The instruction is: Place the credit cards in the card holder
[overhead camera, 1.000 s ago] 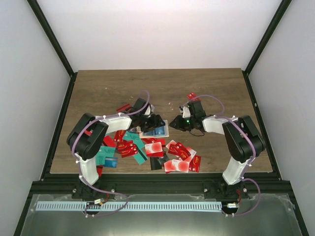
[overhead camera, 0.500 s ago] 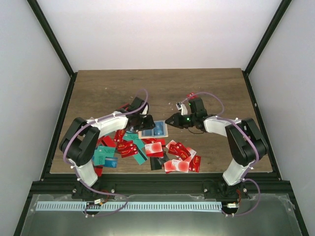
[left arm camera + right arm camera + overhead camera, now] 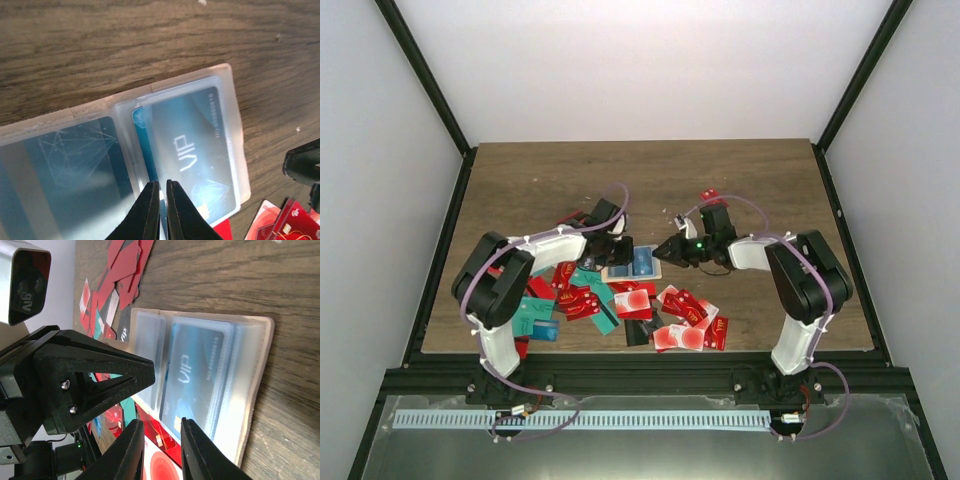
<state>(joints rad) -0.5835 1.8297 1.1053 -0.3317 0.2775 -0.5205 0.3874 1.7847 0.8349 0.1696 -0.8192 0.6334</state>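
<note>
The card holder [image 3: 632, 263] lies open on the wooden desk [image 3: 650, 180], between the two arms and just behind the scattered pile of credit cards [image 3: 620, 300]. Its clear sleeves face up, and a blue card marked VIP [image 3: 187, 150] sits inside one of them.

The left gripper [image 3: 162, 183] has its fingers clenched almost together, tips down on the sleeves near the holder's middle fold.

The right gripper [image 3: 161, 422] reaches in from the other side. Its fingers stand a little apart over the holder's edge, but I cannot tell whether they pinch it.
</note>
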